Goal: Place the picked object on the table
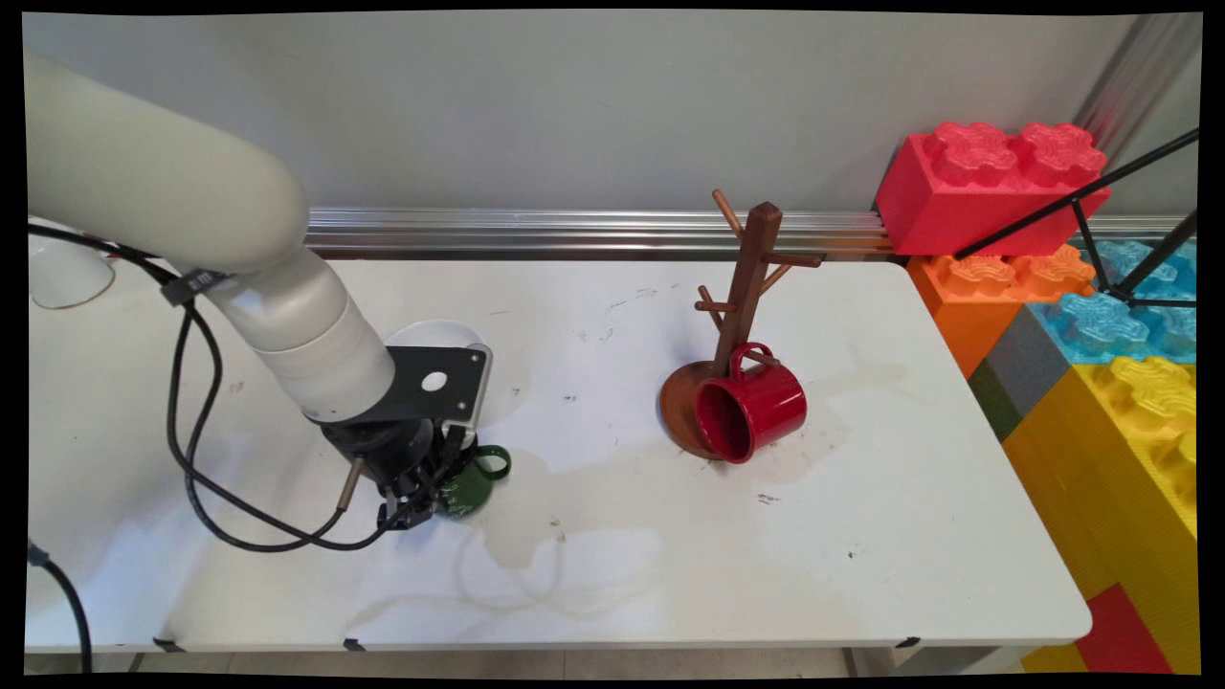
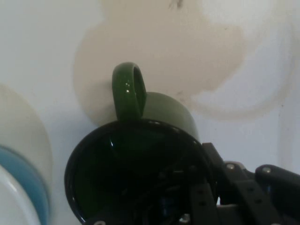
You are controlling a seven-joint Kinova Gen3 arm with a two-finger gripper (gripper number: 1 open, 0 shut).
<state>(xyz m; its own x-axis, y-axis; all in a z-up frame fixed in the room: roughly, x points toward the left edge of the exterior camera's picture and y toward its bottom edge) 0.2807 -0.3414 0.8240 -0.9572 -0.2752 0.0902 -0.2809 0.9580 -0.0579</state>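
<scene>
A white table with pale stains stands before a grey wall. The gripper is low at a green mug, far left of the wooden mug tree and nearer the camera. From the hand view, one finger reaches inside the mug's dark mouth and the other is outside the wall, so the claw seems closed on the rim. The mug looks like enamel: light, stiff and smooth, perhaps slippery. The rim or the handle are the places to hold. A red mug hangs by its handle on a low peg of the tree.
</scene>
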